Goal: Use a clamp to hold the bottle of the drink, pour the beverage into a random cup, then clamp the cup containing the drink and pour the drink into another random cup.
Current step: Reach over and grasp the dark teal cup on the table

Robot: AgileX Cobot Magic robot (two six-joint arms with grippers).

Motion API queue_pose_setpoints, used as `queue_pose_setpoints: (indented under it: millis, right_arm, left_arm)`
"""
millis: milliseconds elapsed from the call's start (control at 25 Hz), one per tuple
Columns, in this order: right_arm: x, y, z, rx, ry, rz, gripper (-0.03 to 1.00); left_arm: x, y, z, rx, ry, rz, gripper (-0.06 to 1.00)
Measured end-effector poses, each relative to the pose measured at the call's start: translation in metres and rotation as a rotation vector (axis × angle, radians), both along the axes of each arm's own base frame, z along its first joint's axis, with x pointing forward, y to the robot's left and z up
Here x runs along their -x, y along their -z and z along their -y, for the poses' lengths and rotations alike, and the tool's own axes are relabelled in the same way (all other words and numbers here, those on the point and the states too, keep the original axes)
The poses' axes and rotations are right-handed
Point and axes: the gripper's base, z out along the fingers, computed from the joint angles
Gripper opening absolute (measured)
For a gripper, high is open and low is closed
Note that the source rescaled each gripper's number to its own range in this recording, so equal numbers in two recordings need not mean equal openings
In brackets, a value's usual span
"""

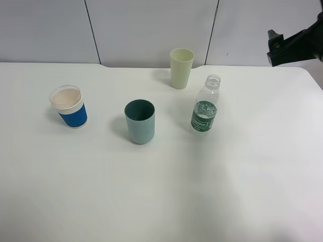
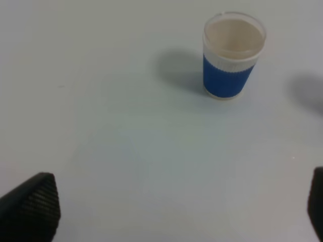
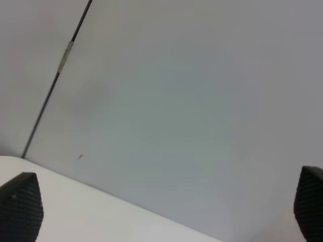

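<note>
A clear open bottle (image 1: 205,107) with a green label stands upright right of the table's middle, with some liquid in its lower part. A teal cup (image 1: 140,121) stands to its left, a pale yellow-green cup (image 1: 181,68) behind it, and a blue-and-white paper cup (image 1: 68,106) at the left. My right gripper (image 1: 275,47) is raised at the far right, well apart from the bottle; in its wrist view it (image 3: 164,212) is open and faces the wall. My left gripper (image 2: 174,217) is open and empty, with the blue cup (image 2: 233,55) ahead of it. It is out of the exterior view.
The white table (image 1: 161,191) ends at a grey panelled wall (image 1: 151,25) behind the cups. Its right edge runs near my right arm. All three cups stand upright and apart from each other.
</note>
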Motion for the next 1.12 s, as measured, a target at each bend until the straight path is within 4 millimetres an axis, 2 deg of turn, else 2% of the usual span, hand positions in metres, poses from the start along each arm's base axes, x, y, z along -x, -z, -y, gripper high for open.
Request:
queue_pose_setpoints:
  millis: [240,400,680,960,1120]
  right_arm:
    - [0.017,-0.017,0.02,-0.15,-0.034,-0.014,1.0]
    - [0.034,-0.027,0.028,-0.184,-0.054,-0.033,1.0]
    - [0.071,-0.038,0.027,-0.139,-0.103,-0.114,1.0]
    - [0.114,-0.052,0.029,-0.231,-0.104,-0.082,1.0]
    - [0.136,-0.051,0.03,-0.264,-0.092,-0.122,1.0]
  left_arm:
    - [0.0,0.0,0.0,0.0,0.0,0.0,1.0]
    - [0.0,0.0,0.0,0.0,0.0,0.0,1.0]
    - [0.0,0.0,0.0,0.0,0.0,0.0,1.0]
    - [0.0,0.0,0.0,0.0,0.0,0.0,1.0]
    - [0.0,0.0,0.0,0.0,0.0,0.0,1.0]
